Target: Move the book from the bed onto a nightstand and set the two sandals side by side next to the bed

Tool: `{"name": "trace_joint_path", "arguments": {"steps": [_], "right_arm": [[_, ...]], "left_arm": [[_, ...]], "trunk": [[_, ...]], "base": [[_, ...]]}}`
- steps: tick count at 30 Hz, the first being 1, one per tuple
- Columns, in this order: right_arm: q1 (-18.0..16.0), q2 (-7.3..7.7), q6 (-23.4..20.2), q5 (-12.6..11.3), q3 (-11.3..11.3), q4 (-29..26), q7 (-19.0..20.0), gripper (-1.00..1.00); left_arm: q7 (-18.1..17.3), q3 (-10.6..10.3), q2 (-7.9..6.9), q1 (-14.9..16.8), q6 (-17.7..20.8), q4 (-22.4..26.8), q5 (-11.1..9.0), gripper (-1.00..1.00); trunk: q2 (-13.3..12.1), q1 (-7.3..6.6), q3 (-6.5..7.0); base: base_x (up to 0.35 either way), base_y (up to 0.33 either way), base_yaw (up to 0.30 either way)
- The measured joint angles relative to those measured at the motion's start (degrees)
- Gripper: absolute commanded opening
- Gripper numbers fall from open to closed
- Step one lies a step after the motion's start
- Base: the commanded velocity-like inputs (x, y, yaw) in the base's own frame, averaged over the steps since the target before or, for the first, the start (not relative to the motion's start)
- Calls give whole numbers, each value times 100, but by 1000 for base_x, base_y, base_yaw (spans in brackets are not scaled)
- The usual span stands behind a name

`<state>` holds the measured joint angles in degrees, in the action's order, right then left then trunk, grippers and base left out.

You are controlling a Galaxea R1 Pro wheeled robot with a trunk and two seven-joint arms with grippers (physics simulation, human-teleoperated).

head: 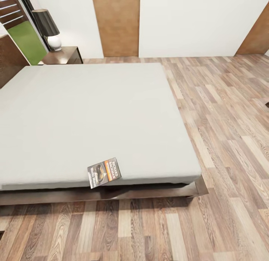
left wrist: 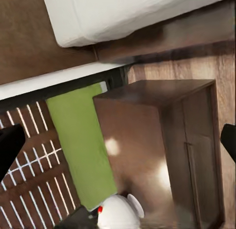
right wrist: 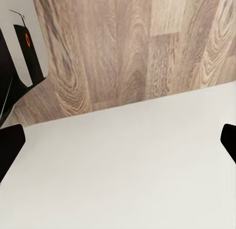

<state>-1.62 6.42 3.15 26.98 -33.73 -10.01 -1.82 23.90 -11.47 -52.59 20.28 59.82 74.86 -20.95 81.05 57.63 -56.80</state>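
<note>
thin paperback book (head: 104,172), grey-dark cover, orange band, at bed (head: 74,115) edge; left gripper (left wrist: 118,140) and right gripper (right wrist: 118,140) spread wide, empty.

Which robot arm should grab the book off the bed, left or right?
Probably left, though it's close. The book lies at the bed's near edge, left of the head view's middle, and the nightstand is further left. The left gripper and right gripper are both open.

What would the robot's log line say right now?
book: bed edge, untouched | nightstand: holds lamp | left gripper: open | right gripper: open
</note>
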Motion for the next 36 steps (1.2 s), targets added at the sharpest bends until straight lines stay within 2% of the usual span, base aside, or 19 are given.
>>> {"name": "trace_joint_path", "arguments": {"steps": [4,11,13,17,18,19,24,26,32,35,36], "right_arm": [[2,10,0,2,0,-1,0,100],[0,16,0,-1,0,-2,-3,100],[0,13,0,-2,1,-2,-3,100],[0,10,0,-3,1,-2,-3,100],[0,11,0,-2,1,-2,-2,100],[0,11,0,-2,1,-2,-2,100],[0,21,0,-4,0,-2,-2,100],[0,23,-1,-5,0,-2,-3,100],[-2,26,0,-5,0,-2,-1,100],[-2,22,0,-5,0,0,0,100],[-2,20,0,-5,0,2,0,100]], "left_arm": [[22,5,115,-347,2,-8,19,100],[47,8,180,-925,2,-173,33,100],[67,9,197,-1186,0,-304,18,100],[86,2,224,-1404,2,-495,33,100],[94,-3,269,-1506,0,-641,23,100],[94,-4,270,-1507,4,-647,43,100],[108,-11,453,-1632,2,-1024,39,100],[121,-11,553,-1662,1,-1307,34,100],[138,-25,700,-1682,2,-1908,42,100],[140,-35,874,-1687,-167,-2328,42,100],[138,-39,1038,-1688,-370,-2601,21,100]], "trunk": [[0,0,37],[0,0,101],[0,0,119],[0,0,156],[0,0,164],[0,0,174],[0,0,220],[0,0,238],[0,0,293],[0,0,320],[0,0,329]], "base": [[0,0,0],[0,0,22],[0,0,55],[0,0,63],[0,0,67],[0,0,69],[0,0,71],[0,0,72],[0,0,73],[0,0,73],[0,0,73]]}}
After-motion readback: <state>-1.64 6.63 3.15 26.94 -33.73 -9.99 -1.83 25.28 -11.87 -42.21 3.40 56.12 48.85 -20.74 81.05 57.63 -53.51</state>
